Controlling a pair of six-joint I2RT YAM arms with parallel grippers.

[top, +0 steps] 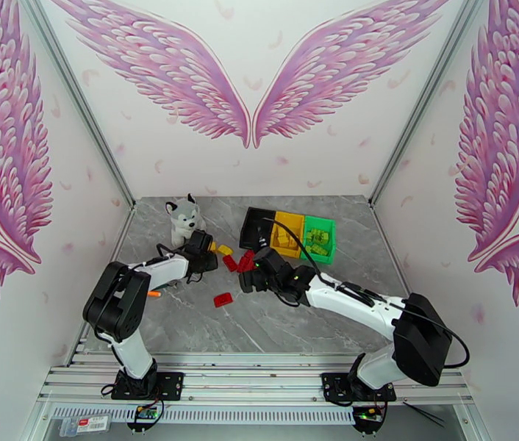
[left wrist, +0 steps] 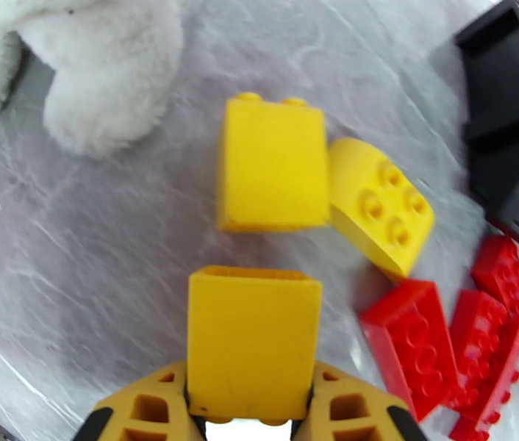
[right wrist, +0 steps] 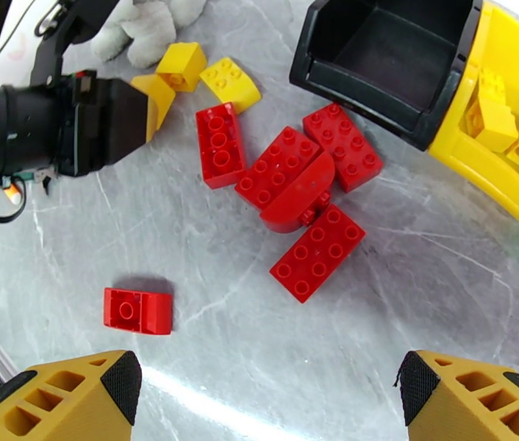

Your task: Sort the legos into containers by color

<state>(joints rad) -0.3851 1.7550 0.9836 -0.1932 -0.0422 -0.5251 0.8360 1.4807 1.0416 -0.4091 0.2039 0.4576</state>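
My left gripper is shut on a yellow brick, just short of two more yellow bricks lying by the husky's paw. Several red bricks lie in a cluster in front of the black bin. One more red brick lies apart, nearer the arms. My right gripper hangs open above the table just near of that cluster. The black bin, yellow bin and green bin stand in a row. Yellow bricks lie in the yellow bin.
A plush husky sits at the back left, close behind my left gripper. A small orange object lies beside the left arm. My right gripper is close to the left one, with the red cluster between them.
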